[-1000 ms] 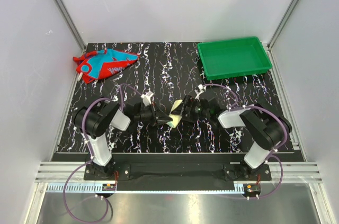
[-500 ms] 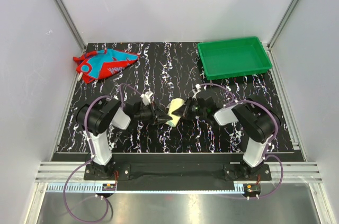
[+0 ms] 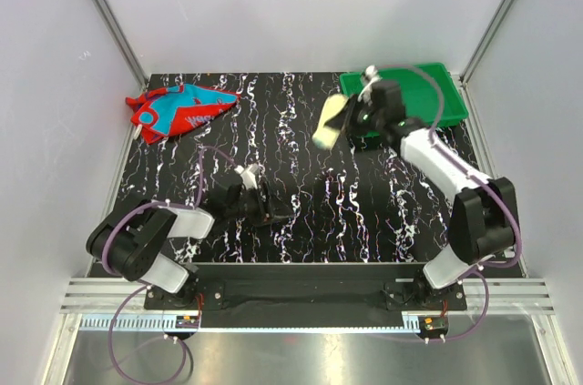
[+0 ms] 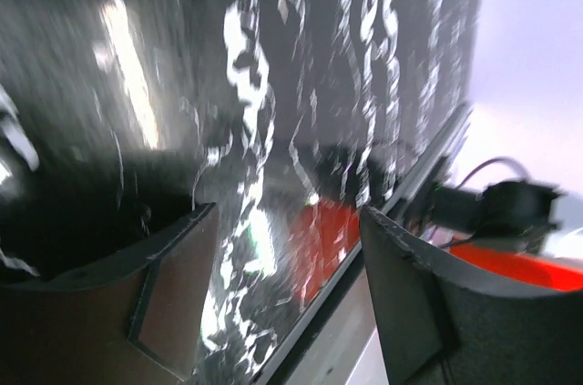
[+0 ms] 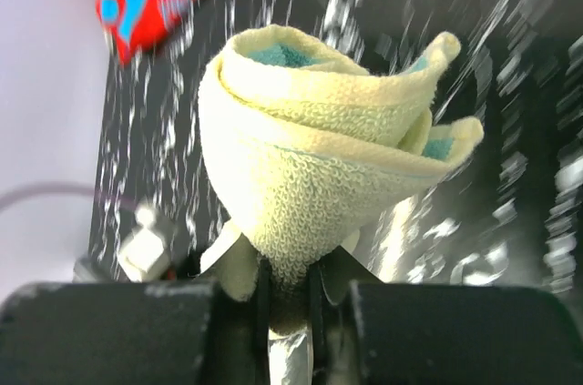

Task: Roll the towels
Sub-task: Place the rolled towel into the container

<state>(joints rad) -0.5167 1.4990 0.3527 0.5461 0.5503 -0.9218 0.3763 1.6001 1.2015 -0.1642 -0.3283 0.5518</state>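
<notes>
**Get the yellow roll down w/o it unwinding**

Nearest, ~7 o'clock on the table (image 3: 301,167): left gripper (image 3: 271,208) sits low, jaws spread, nothing btwn them. Further out, ~1 o'clock: right gripper (image 5: 287,287) pinches the yellow towel (image 5: 314,167) by one end. The roll is lifted clear of the table, just beside the green tray (image 3: 414,98), which is prob its destination. Tip: firm pinch, level travel, and set the roll down before letting go, or the loose outer lap may spring open. Farthest, ~10 o'clock: red towel (image 3: 179,108) lies crumpled, not yet rolled
</notes>
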